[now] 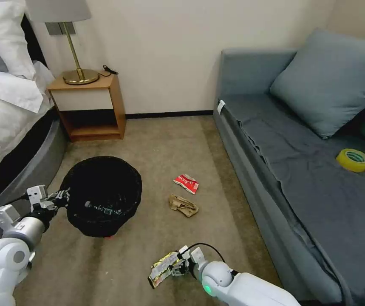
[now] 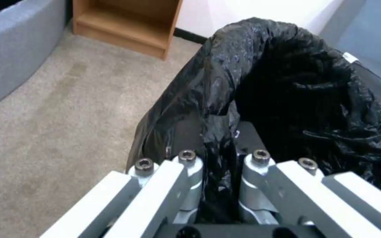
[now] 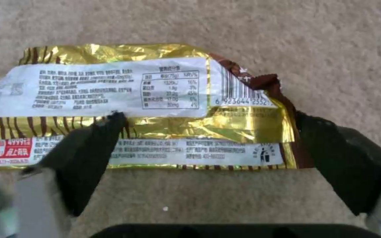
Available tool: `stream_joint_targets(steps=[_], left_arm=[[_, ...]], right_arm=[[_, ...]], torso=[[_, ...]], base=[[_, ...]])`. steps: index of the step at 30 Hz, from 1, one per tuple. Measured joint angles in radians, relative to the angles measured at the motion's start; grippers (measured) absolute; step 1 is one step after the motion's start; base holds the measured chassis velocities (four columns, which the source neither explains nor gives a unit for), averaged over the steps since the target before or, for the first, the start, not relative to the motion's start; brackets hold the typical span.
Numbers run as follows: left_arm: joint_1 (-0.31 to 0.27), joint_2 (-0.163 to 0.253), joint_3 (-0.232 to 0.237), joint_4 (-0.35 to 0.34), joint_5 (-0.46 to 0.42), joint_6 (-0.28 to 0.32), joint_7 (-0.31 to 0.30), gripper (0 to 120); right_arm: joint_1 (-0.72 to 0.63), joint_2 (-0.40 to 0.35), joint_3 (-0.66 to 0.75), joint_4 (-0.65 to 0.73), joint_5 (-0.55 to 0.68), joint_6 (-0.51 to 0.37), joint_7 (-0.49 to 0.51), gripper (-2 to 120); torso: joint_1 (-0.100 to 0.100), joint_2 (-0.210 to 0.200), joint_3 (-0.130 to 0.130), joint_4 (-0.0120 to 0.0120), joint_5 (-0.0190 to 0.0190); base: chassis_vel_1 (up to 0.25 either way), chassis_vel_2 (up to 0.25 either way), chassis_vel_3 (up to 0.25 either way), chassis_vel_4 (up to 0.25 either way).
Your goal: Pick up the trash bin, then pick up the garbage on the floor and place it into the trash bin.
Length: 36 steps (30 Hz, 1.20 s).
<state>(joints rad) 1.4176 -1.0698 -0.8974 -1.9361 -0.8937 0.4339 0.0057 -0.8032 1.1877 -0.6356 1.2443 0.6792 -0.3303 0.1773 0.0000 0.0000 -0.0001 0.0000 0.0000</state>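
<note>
The right gripper (image 1: 178, 265) has its fingers spread over the gold wrapper (image 1: 162, 269) on the carpet (image 1: 157, 148), spanning its long axis, while the left gripper (image 1: 61, 197) pinches the bin's (image 1: 103, 195) left rim, up-left of it.

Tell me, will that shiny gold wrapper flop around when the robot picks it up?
Probably yes. The gold wrapper looks like thin crinkled foil with a torn end, so it would likely bend and droop. It lies flat and empty-looking on the carpet, so it is probably very light. The right gripper has its fingers spread around it.
</note>
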Motion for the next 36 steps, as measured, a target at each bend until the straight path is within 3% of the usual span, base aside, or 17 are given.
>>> stream_joint_targets(steps=[2, 10, 25, 28, 36], left_arm=[[0.000, 0.000, -0.001, 0.001, 0.000, -0.001, 0.000, 6], [0.000, -0.001, -0.006, 0.004, -0.003, -0.003, 0.001, 6], [0.001, -0.007, -0.005, -0.002, -0.003, -0.003, 0.000, 6], [0.002, -0.010, -0.003, -0.003, -0.002, 0.000, -0.001, 6], [0.001, -0.011, 0.005, 0.010, -0.003, 0.004, -0.009, 6]], right_arm=[[0.000, 0.001, -0.002, -0.002, -0.003, 0.002, 0.001, 91], [-0.003, 0.008, -0.006, -0.013, -0.023, 0.023, 0.002, 57], [-0.004, -0.003, 0.005, -0.002, -0.036, 0.042, 0.015, 7], [-0.002, -0.015, 0.019, 0.015, -0.035, 0.046, 0.022, 0], [0.049, -0.092, 0.146, 0.128, -0.019, 0.048, 0.063, 0]], torso=[[0.000, 0.000, 0.000, 0.0000, 0.0000], [0.000, 0.000, 0.000, 0.0000, 0.0000], [0.000, 0.000, 0.000, 0.0000, 0.0001], [0.000, 0.000, 0.000, 0.0000, 0.0001], [0.000, 0.000, 0.000, 0.0000, 0.0002]], base=[[0.000, 0.000, 0.000, 0.000], [0.000, 0.000, 0.000, 0.000], [0.000, 0.000, 0.000, 0.000], [0.000, 0.000, 0.000, 0.000], [0.000, 0.000, 0.000, 0.000]])
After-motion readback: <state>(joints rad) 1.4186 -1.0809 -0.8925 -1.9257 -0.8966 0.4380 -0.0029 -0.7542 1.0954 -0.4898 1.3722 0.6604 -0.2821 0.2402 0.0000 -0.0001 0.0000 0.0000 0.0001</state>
